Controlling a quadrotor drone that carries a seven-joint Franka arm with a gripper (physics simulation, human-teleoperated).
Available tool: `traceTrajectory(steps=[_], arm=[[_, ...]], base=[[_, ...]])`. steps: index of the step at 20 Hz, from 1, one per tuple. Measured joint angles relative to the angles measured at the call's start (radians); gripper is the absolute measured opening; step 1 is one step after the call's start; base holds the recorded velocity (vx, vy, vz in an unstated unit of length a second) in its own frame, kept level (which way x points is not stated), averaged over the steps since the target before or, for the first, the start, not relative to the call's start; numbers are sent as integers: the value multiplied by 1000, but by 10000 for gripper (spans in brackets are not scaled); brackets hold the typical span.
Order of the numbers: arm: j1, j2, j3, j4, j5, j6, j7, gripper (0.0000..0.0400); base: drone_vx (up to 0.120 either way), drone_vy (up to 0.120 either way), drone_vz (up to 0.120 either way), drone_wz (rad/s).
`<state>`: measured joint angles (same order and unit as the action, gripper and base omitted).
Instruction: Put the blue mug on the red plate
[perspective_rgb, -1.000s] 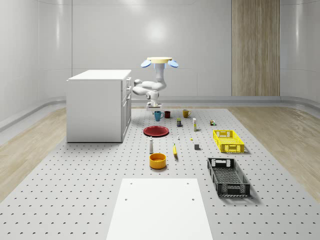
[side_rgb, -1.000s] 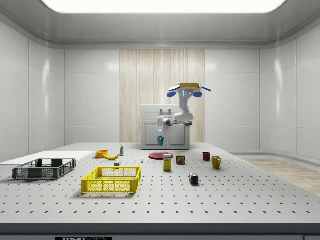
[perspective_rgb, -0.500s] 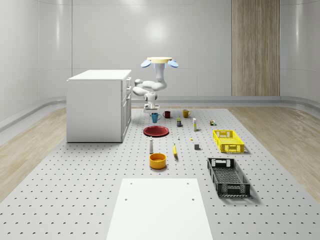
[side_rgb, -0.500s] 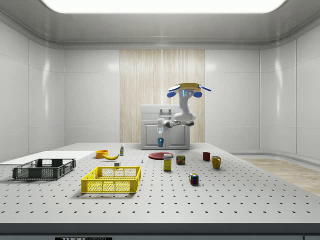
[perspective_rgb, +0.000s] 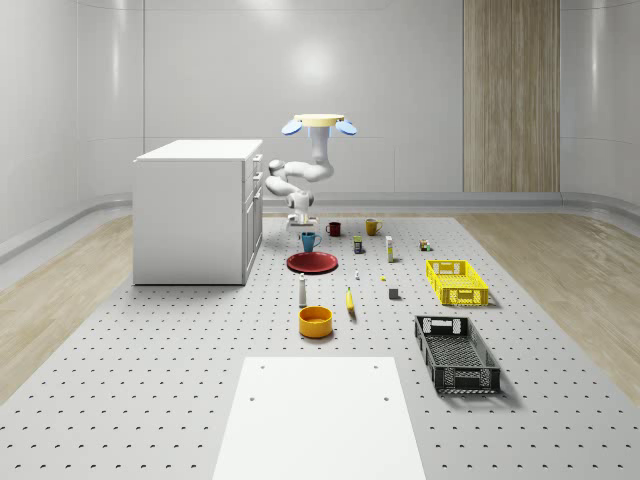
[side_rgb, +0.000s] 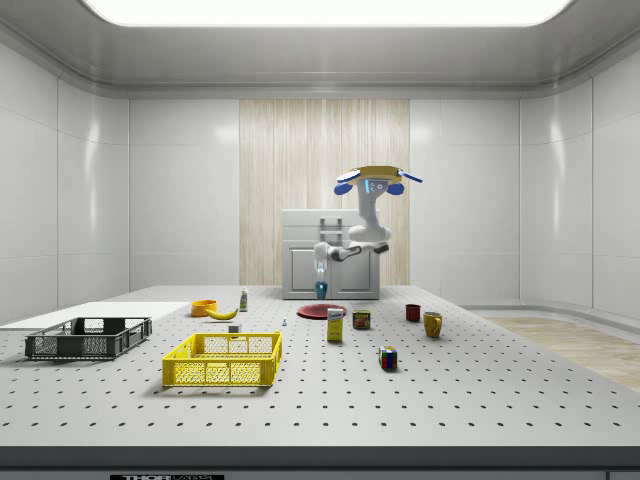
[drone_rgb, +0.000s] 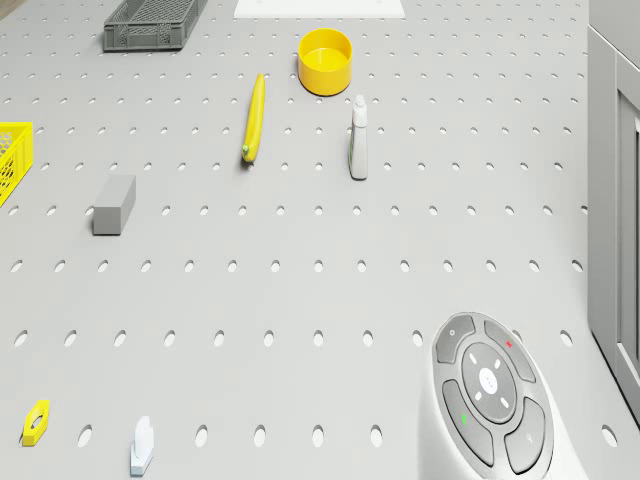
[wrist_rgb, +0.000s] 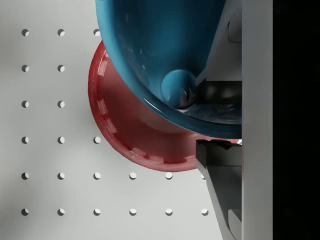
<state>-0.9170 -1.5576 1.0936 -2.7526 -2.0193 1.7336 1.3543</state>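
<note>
The blue mug (perspective_rgb: 309, 241) hangs in the air over the far edge of the red plate (perspective_rgb: 312, 262), which lies flat on the perforated table. My gripper (perspective_rgb: 303, 224) is shut on the mug's rim from above. From the side, the mug (side_rgb: 321, 289) is a short way above the plate (side_rgb: 321, 312), under the gripper (side_rgb: 321, 272). At the wrist, the mug (wrist_rgb: 165, 50) sits between the fingers (wrist_rgb: 220, 155), with the plate (wrist_rgb: 130, 130) below it. The drone (perspective_rgb: 320, 122) hovers beyond the plate, beside the white cabinet (perspective_rgb: 198, 210).
Beyond the plate stand a dark red mug (perspective_rgb: 334, 228) and a yellow mug (perspective_rgb: 372, 227). Nearer are a white bottle (perspective_rgb: 302, 290), a banana (perspective_rgb: 350, 300), a yellow bowl (perspective_rgb: 315, 321), a grey block (perspective_rgb: 394, 293), a yellow crate (perspective_rgb: 456, 281) and a black crate (perspective_rgb: 456, 352).
The arm has brought the gripper and blue mug down and closer to the red plate. The drone has kept its place.
</note>
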Motion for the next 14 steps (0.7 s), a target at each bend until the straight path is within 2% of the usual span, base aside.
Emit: traceTrajectory(steps=[14], arm=[[-51,27,-77,17,-80,8,52,100]], base=[[0,0,0,0]])
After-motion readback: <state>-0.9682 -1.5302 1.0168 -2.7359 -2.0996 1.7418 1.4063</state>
